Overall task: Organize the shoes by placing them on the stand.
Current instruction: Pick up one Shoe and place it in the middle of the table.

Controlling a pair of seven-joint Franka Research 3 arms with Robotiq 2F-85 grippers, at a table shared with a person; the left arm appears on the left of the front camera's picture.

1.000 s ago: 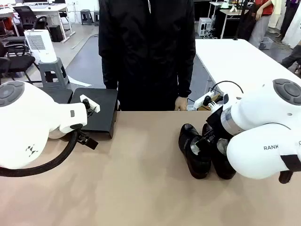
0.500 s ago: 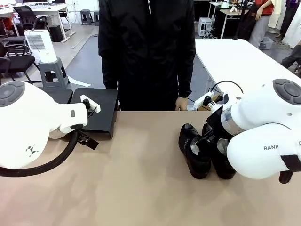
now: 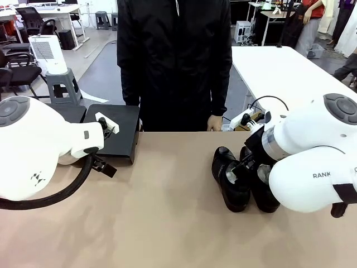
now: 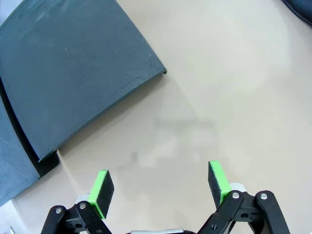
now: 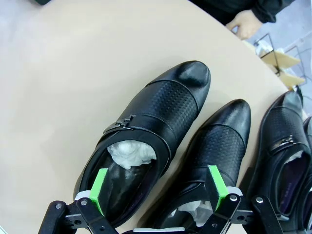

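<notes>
Black glossy shoes (image 3: 230, 180) lie together on the tan table at the right, half hidden behind my right arm. In the right wrist view a buckled shoe (image 5: 146, 134) with white paper inside lies side by side with a second shoe (image 5: 214, 151), and a third shoe (image 5: 280, 146) sits at the right edge. My right gripper (image 5: 158, 187) is open just above the heels of the first two. The black stand (image 3: 114, 131) sits at the table's far left. My left gripper (image 4: 161, 187) is open over bare table beside the stand's corner (image 4: 78, 83).
A person in a black jacket (image 3: 175, 61) stands at the far side, one hand (image 3: 214, 123) at the table edge. A small wire rack (image 5: 273, 58) stands beyond the shoes. The tan table top (image 3: 162, 212) between stand and shoes is bare.
</notes>
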